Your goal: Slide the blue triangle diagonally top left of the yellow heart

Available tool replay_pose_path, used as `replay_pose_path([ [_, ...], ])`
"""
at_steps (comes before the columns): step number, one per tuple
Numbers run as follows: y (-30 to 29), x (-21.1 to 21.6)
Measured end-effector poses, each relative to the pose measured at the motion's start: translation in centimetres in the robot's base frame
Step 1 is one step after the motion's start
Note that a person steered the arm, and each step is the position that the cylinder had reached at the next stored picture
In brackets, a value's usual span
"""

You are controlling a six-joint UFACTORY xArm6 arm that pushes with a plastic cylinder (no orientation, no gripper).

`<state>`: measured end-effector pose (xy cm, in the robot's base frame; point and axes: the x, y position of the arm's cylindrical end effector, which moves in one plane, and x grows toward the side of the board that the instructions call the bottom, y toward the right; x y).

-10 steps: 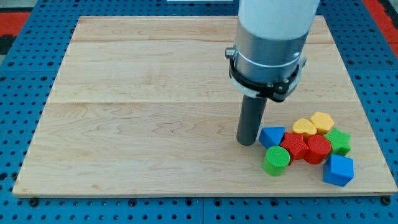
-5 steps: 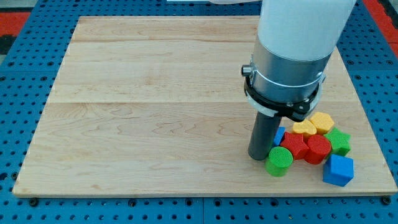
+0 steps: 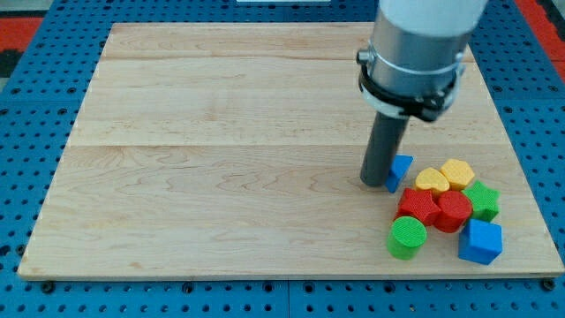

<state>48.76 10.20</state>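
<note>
blue triangle (image 3: 402, 167) shifted up | my tip (image 3: 374, 183) touching its left | no gripper

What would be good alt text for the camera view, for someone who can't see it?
My tip rests on a wooden board, touching the left side of a blue triangle. Just right of the triangle sits a yellow heart, in a cluster with another yellow block, two red blocks, two green blocks and a blue cube.

Two each: blue (image 3: 400, 169), yellow (image 3: 432, 179), red (image 3: 417, 206), green (image 3: 407, 238) blocks
</note>
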Motion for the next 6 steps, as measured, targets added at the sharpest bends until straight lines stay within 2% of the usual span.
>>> replay_pose_path([
  [2,-0.7,-2.3],
  [4,-10.0,-12.6],
  [6,-10.0,-12.8],
])
